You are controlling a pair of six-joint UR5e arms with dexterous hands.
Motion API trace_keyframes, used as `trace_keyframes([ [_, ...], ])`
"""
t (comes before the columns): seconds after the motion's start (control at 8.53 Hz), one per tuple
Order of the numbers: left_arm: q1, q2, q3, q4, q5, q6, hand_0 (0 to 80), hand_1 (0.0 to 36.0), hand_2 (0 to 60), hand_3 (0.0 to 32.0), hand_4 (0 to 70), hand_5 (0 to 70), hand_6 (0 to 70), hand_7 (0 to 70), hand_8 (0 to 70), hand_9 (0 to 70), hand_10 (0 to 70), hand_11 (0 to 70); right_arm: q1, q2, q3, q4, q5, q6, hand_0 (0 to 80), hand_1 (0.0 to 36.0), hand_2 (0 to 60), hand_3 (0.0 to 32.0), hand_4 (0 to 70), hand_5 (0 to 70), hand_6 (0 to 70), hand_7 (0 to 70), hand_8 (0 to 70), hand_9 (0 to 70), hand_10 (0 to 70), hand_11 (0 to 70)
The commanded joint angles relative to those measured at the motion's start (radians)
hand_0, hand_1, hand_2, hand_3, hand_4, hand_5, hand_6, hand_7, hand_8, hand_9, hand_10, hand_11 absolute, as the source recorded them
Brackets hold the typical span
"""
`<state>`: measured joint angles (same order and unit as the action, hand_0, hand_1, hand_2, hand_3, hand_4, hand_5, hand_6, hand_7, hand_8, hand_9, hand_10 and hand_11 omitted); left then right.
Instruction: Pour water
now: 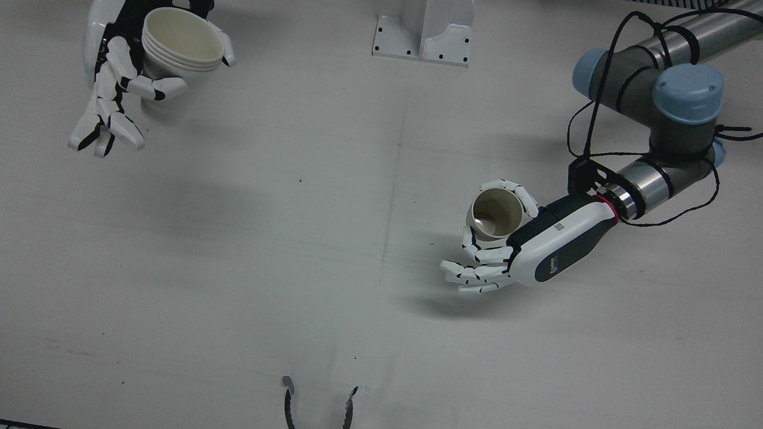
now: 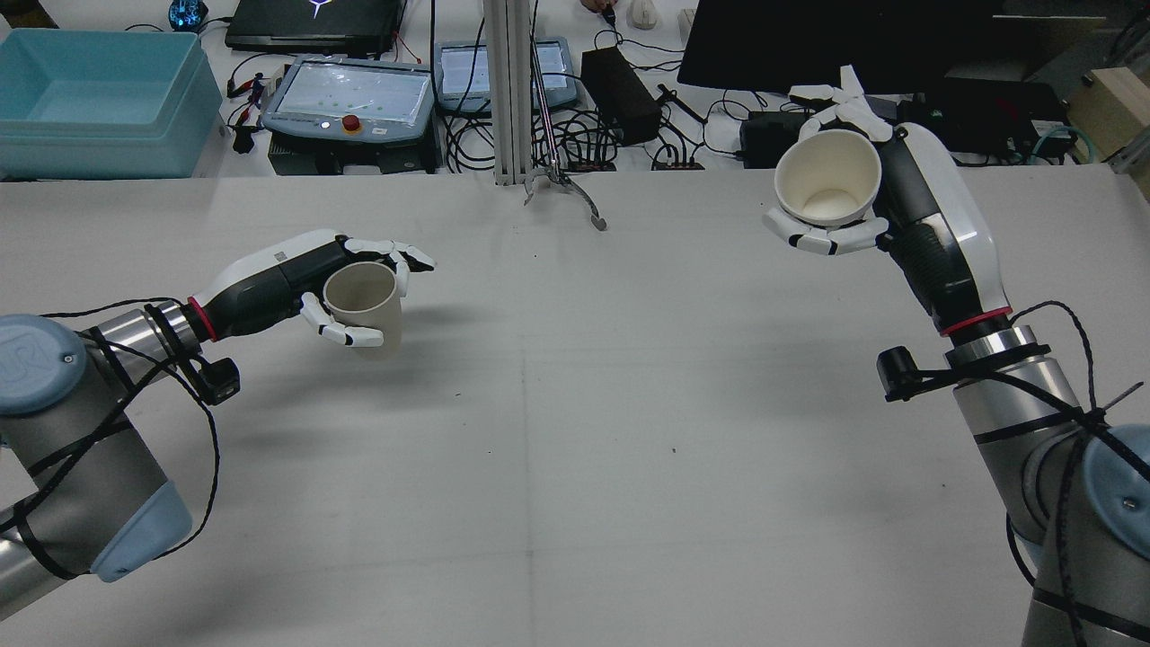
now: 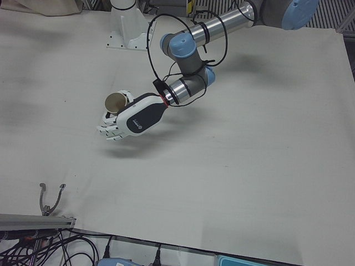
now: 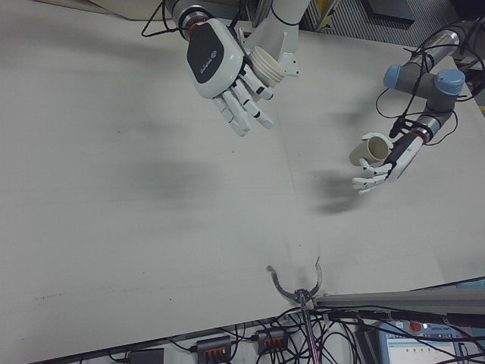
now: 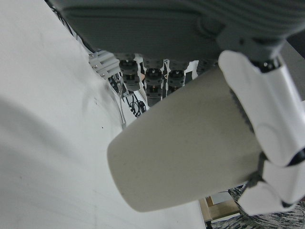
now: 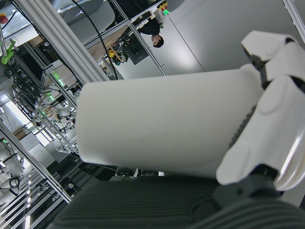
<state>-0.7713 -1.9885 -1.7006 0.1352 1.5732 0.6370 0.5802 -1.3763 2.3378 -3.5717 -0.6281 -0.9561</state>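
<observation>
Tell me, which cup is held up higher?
The right hand's cup. The right hand holds it high, tipped toward the rear camera; the left hand holds its cup low over the table.

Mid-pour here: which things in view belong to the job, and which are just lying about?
Job:
left hand holding a beige paper cup
right hand holding a white paper cup

Lying about:
metal clip at the table edge
blue plastic bin
tablet controllers
</observation>
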Motion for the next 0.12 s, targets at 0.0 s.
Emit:
trace_keyframes([
  [0.0, -0.072, 0.123, -0.036, -0.035, -0.004, -0.033, 44.0, 19.3, 60.0, 0.0, 70.0, 63.6, 19.2, 25.3, 20.0, 17.0, 9.4, 13.3, 0.072, -0.046, -0.151, 0.001, -0.005, 0.439, 45.1, 34.8, 60.0, 0.0, 23.5, 70.0, 12.0, 25.1, 1.4, 3.6, 6.2, 10.7],
])
